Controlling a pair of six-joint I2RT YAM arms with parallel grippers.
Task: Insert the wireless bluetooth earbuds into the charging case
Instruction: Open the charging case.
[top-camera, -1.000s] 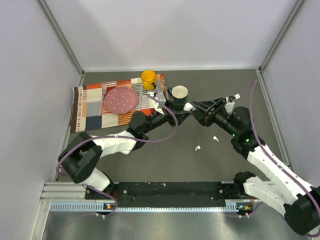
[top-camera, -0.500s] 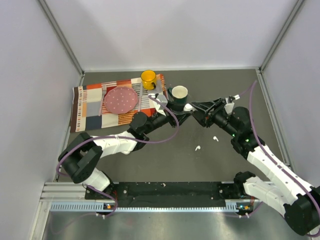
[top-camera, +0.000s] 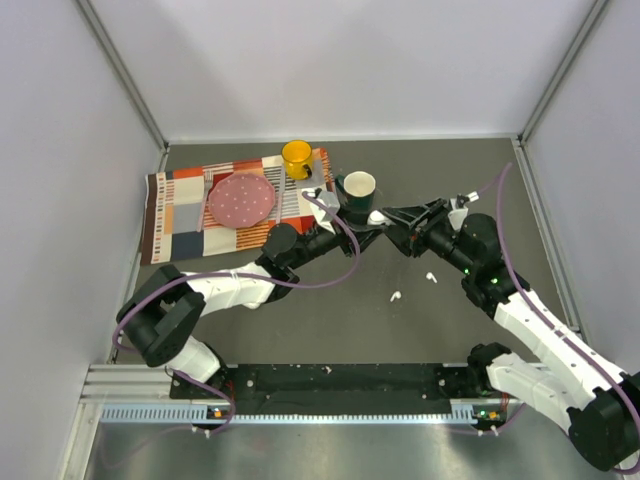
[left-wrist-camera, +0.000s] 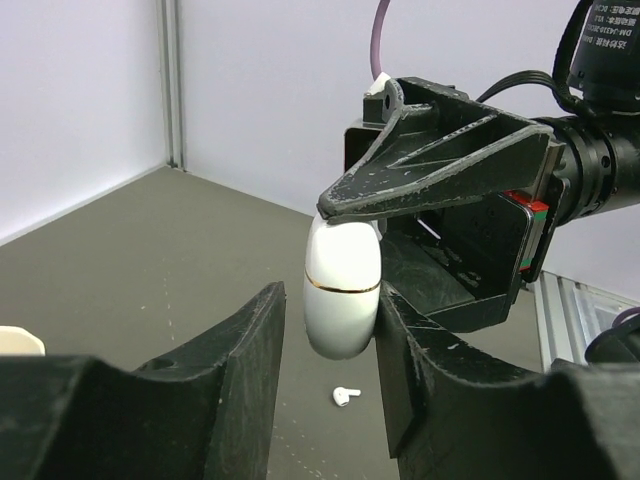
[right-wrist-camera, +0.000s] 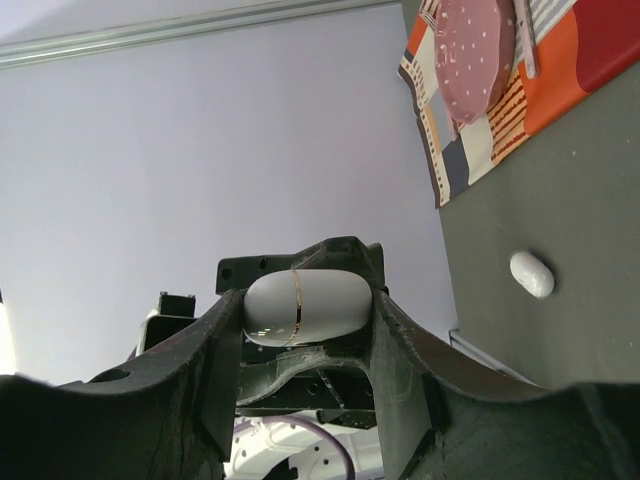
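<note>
Clearly glossy and white, the charging case (left-wrist-camera: 342, 285) is a smooth rounded pebble with a thin gold line round it. It hangs off the tabletop (top-camera: 320, 330), just on the near side of the green mug (top-camera: 358, 187), where both arms meet.

Counted: one case, two wireless bluetooth earbuds (top-camera: 396, 296), two mugs, one plate, one cloth. Both earbuds lie loose on the tabletop, nearer the arm bases than the green mug and to its right, well apart from it. The yellow mug (top-camera: 296, 157) stands beyond the green mug to its left. The pink plate (top-camera: 241, 198) lies left of it on the patterned cloth (top-camera: 175, 215).

The right tool (right-wrist-camera: 308, 302) is clamped on the case end to end, so its long axis runs from one right finger to the other. In the left wrist view that axis stands upright, one rounded end pointing down at the tabletop. The left tool (left-wrist-camera: 330, 335) straddles the lower half across the short axis, jaws apart: one finger touches, the other shows a sliver of gap.
</note>
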